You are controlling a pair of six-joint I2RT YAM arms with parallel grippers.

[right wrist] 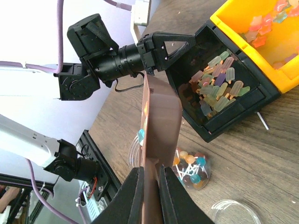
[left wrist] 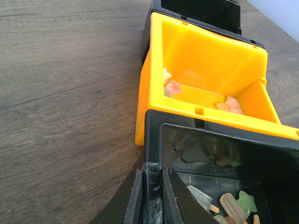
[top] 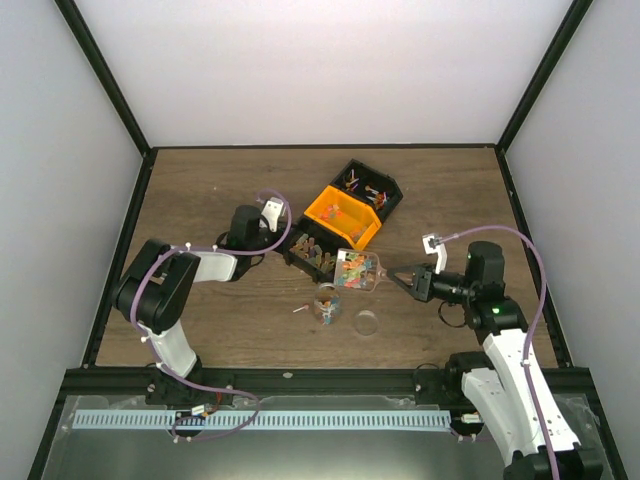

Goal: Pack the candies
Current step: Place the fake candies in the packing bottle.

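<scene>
Clear plastic fills the right gripper (top: 392, 277) in the overhead view. Its fingers are clamped on the near end of a scoop (top: 374, 280) loaded with mixed-colour candies (top: 352, 268) and raised off the table (top: 200, 200). The scoop's long axis runs from those fingers toward the robot's left. Its far lip ends just above and beside a small cup (top: 327, 316) partly filled with more sweets, and a round lid (top: 366, 322) lies on the wood just beside the cup. The left gripper (top: 283, 243) reaches a black bin (top: 295, 256) that sits against an orange bin (top: 360, 235). From the left wrist, its fingers are closed on that black bin's wall, apparently steadying it, and popsicle-shaped sweets lie inside. From the right wrist, the scoop is seen edge-on, pinched between the two fingers, with the cup below and slightly to one side of the edge, not squarely under it. As I judge it, the pour turns on bringing the scoop's lip over the cup's mouth, which lies beyond the fingers along the scoop's length. The right arm is the nearer one and carries the load, so the tilt falls to it.
</scene>
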